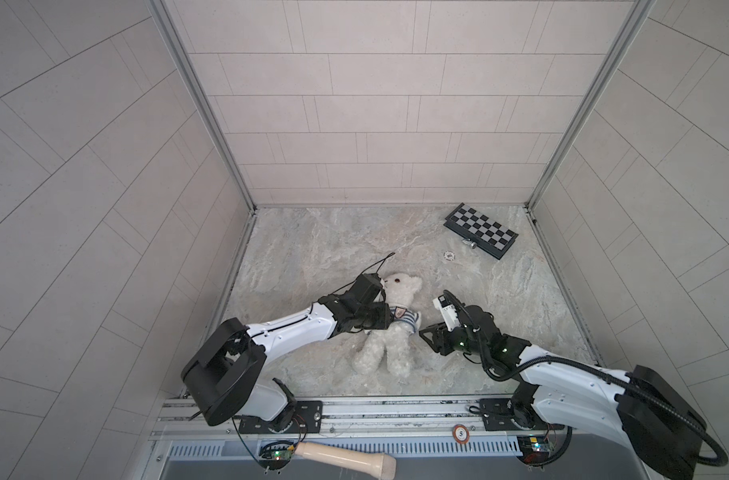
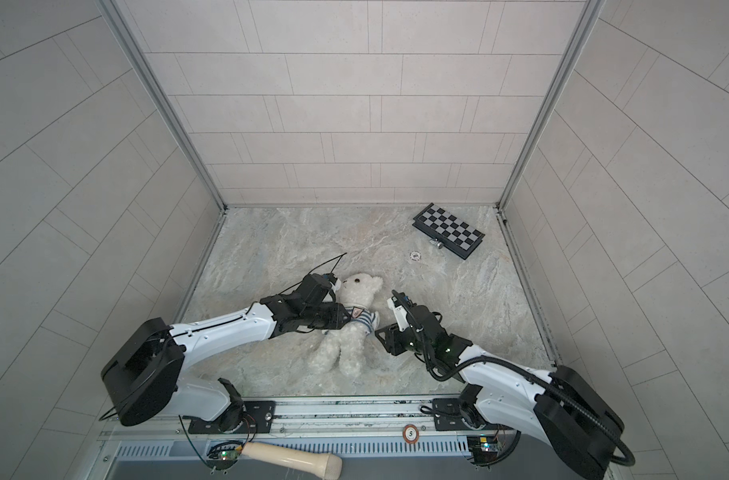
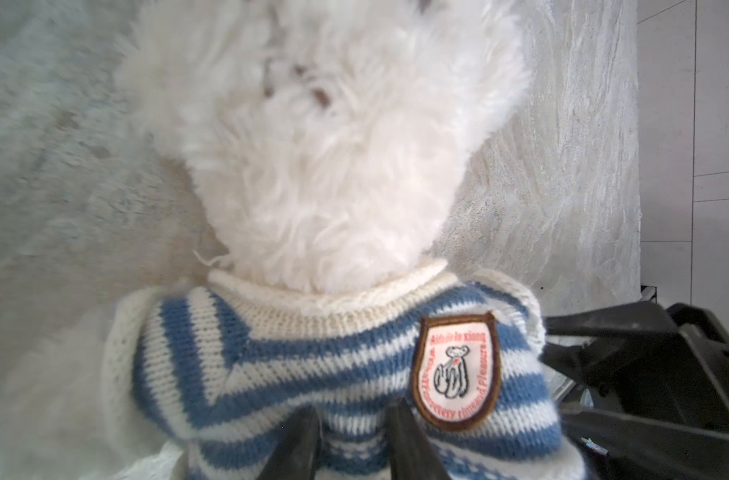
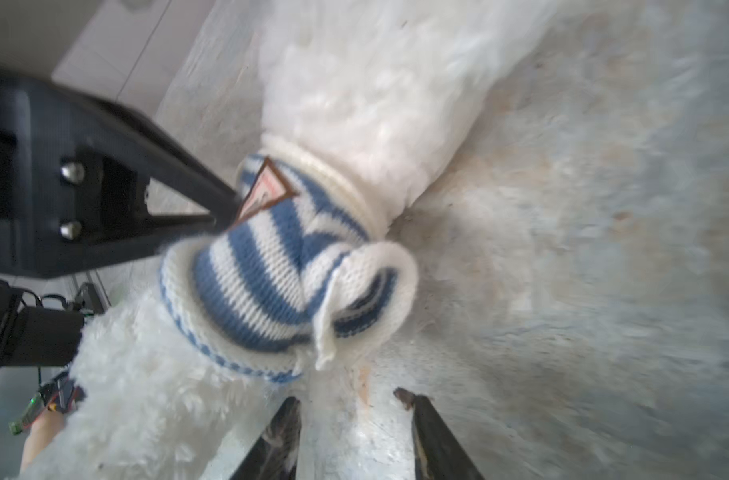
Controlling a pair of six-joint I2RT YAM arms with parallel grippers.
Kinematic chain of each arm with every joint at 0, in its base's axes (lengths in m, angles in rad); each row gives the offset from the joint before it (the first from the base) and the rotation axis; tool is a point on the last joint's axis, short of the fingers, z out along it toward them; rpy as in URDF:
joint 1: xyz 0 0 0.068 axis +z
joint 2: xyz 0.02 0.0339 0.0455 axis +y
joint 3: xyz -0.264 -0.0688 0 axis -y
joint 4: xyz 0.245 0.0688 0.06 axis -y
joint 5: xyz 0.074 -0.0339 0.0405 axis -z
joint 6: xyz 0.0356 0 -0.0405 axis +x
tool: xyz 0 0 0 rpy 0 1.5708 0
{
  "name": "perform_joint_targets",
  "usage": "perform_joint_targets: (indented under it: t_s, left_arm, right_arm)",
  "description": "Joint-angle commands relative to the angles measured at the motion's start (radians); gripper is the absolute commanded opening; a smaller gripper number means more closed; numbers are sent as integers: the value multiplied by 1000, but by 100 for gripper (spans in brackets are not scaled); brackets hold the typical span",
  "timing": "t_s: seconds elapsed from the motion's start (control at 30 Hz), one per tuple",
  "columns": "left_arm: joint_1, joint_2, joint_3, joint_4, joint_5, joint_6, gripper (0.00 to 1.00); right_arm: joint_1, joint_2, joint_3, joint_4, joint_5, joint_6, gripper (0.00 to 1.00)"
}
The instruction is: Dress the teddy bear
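Observation:
The fluffy white teddy bear (image 1: 390, 349) (image 2: 346, 349) lies on its back on the marble table, head toward the back wall. A blue-and-white striped shirt (image 1: 406, 319) (image 2: 366, 320) (image 3: 304, 353) (image 4: 259, 286) with a chest badge is bunched high round its chest. My left gripper (image 1: 392, 319) (image 2: 348, 317) (image 3: 354, 415) presses into the shirt front beside the badge, with a fold of knit pinched between its fingers. My right gripper (image 1: 424, 333) (image 2: 378, 332) (image 4: 350, 401) is open and empty, low over the table beside the bear. One sleeve opening (image 4: 375, 291) gapes just ahead of its tips.
A folded chessboard (image 1: 481, 230) lies at the back right, with a small metal piece (image 1: 473, 245) and a poker chip (image 1: 449, 256) in front of it. On the front rail sit another chip (image 1: 460, 433) and a wooden handle (image 1: 346, 459). Tiled walls close in three sides.

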Motion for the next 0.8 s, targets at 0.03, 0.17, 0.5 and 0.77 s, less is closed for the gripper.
perform_joint_targets:
  t_s: [0.03, 0.17, 0.5, 0.77]
  left_arm:
    - [19, 13, -39, -40, -70, 128, 28]
    - [26, 32, -53, -27, -97, 177, 26]
    - [28, 43, -67, 9, -98, 244, 23]
    - [29, 38, -77, 32, -87, 244, 23]
  right_arm:
    - [61, 39, 65, 90, 45, 66, 43]
    - [62, -65, 39, 42, 165, 118, 45]
    - [-310, -68, 160, -153, 12, 58, 57]
    - [-370, 411, 314, 281, -311, 203, 72]
